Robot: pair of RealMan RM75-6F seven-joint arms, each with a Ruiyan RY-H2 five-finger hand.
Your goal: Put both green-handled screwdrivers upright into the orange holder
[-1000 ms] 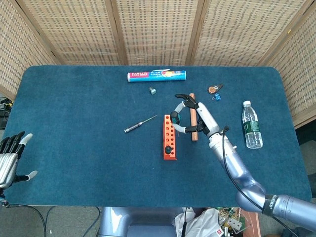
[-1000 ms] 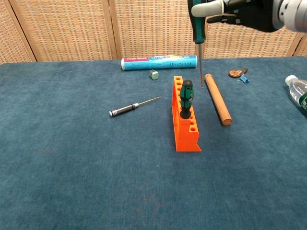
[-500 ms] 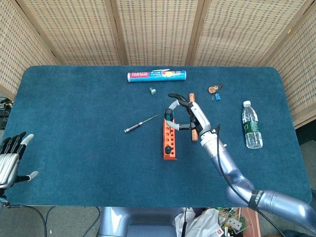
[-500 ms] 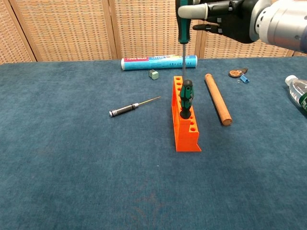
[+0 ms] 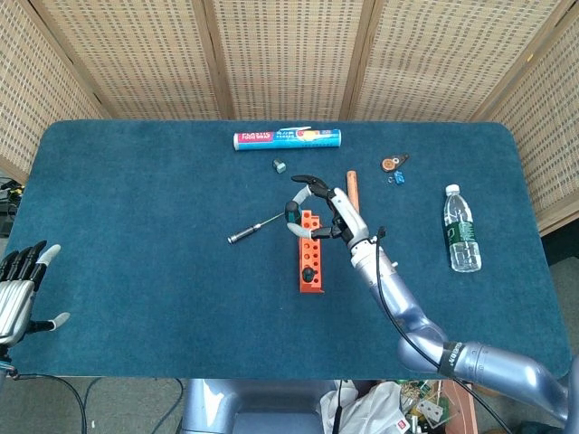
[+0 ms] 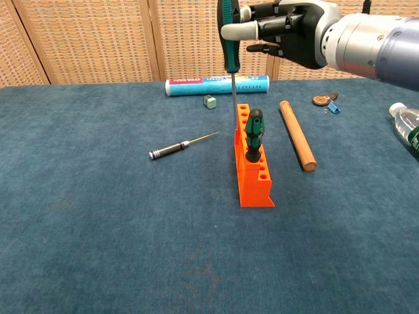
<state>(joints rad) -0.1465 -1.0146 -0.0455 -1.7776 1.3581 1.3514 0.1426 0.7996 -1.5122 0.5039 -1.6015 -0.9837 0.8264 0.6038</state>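
Note:
The orange holder (image 6: 254, 171) (image 5: 309, 253) lies lengthwise mid-table with one green-handled screwdriver (image 6: 253, 135) standing upright in a hole near the front end. My right hand (image 6: 283, 28) (image 5: 324, 212) grips the second green-handled screwdriver (image 6: 229, 26) by its handle, shaft pointing down, tip just above the holder's far left edge. Open and holding nothing, my left hand (image 5: 18, 291) hangs at the table's near left edge, seen only in the head view.
A black-handled screwdriver (image 6: 181, 145) lies left of the holder. A wooden dowel (image 6: 297, 135) lies to its right. At the back are a foil roll box (image 6: 217, 85), a small grey block (image 6: 209, 101) and small parts (image 6: 325, 101). A water bottle (image 5: 461, 228) lies far right.
My right hand has carried the held screwdriver leftward, from above the dowel side across to the holder's far left end. The left hand has barely moved.

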